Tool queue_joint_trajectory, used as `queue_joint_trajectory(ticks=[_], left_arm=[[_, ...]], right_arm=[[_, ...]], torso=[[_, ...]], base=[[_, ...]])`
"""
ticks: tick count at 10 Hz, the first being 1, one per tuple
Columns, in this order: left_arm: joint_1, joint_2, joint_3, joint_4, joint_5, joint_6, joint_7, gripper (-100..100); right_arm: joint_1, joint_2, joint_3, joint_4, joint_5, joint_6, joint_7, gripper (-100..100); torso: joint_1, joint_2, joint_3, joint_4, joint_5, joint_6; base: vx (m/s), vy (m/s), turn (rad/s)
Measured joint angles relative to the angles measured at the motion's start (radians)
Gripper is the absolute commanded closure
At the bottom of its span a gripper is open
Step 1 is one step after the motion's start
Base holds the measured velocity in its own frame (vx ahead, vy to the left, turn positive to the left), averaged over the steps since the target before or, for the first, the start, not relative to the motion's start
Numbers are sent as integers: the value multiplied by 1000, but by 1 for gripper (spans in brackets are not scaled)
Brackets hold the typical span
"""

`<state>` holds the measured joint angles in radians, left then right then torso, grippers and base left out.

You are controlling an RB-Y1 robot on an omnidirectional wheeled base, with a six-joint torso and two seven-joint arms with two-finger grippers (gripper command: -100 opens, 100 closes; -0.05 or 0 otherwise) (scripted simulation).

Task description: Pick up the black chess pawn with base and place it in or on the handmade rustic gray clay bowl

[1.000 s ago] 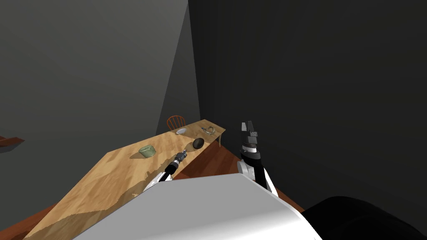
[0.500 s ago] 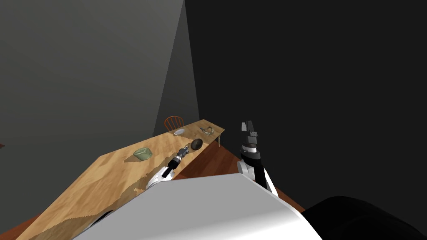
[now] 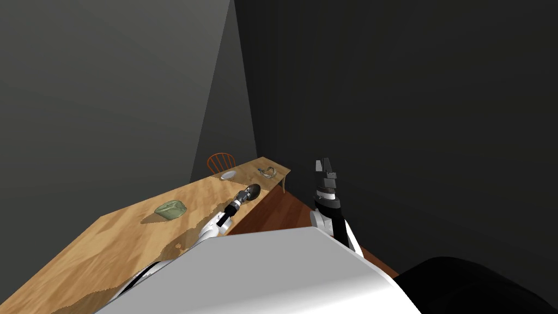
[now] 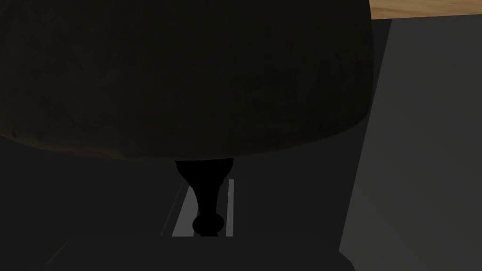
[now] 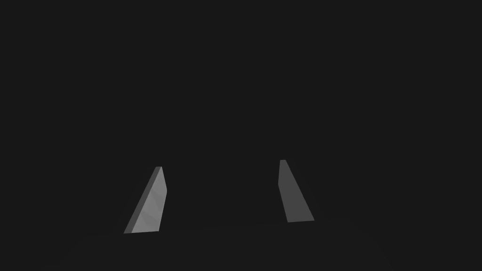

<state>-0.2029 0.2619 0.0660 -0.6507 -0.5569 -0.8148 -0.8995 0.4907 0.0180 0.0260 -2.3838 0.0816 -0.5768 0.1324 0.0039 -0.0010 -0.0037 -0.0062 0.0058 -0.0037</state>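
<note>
Head view: left gripper (image 3: 242,195) hangs over the table (image 3: 109,240), right at the dark bowl (image 3: 253,190). Left wrist view: it's pinching the black pawn (image 4: 205,197) around the slim stem. Probably light, hard and slick, so twist-prone. Right wrist view: right gripper (image 5: 220,163) spread wide, empty.

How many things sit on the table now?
4: green lump nearest, dark bowl at left gripper, white dish by chair, grey tangle at far end; others may be hidden near me.
</note>
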Motion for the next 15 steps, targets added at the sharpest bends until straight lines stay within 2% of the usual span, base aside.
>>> queue_joint_trajectory(ticks=[4,5,6,13,14,15], left_arm=[[0,0,0,-1,0,0,0,-100],[0,0,0,-1,0,0,0,0],[0,0,0,-1,0,0,0,-100],[61,-2,54,-197,-151,105,166,-100],[63,-2,70,-210,-179,118,190,-100],[74,-1,71,-247,-195,134,214,-100]], right_arm=[[0,0,0,0,0,0,0,0],[0,0,0,0,0,0,0,0],[0,0,0,0,0,0,0,0],[0,0,0,0,0,0,0,0],[0,0,0,0,0,0,0,0],[0,0,0,0,0,0,0,0]], torso=[[4,4,2,1,1,0],[4,4,2,1,1,0],[4,4,2,1,1,0],[4,6,3,1,1,0],[4,6,3,1,1,0],[4,6,3,1,1,0]], base=[[0,0,0],[0,0,0],[-15,-2,-74],[-30,0,-68],[-26,0,-29],[-24,-7,-51]])
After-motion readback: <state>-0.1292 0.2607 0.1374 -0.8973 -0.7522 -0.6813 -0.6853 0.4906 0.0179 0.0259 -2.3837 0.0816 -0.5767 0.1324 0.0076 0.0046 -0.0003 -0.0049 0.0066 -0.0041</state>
